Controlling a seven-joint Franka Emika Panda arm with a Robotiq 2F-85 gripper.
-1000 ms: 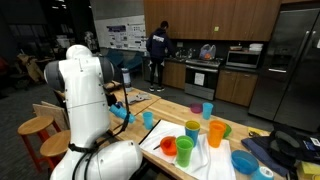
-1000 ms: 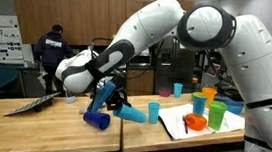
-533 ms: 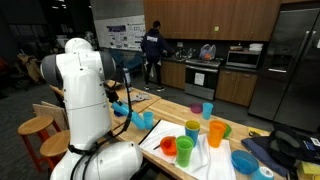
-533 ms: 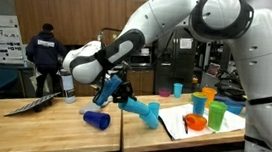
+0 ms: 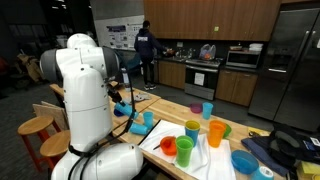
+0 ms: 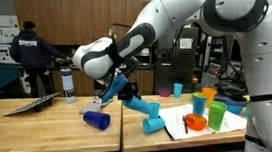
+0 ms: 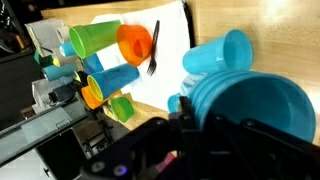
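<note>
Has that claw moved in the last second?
Yes: in an exterior view the gripper, holding a light blue cup, moved right, away from the dark blue cup.

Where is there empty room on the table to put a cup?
Bare wood lies along the front edge of the table, left of the dark blue cup. It is crowded on the white sheet, where the colourful cups stand close together.

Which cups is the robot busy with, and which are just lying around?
Busy with:
- hand, shut on the held blue cup
- tipped blue cup right next to it

Just lying around:
- dark blue cup on its side
- orange cup
- green cup
- black fork
- bottle
</note>
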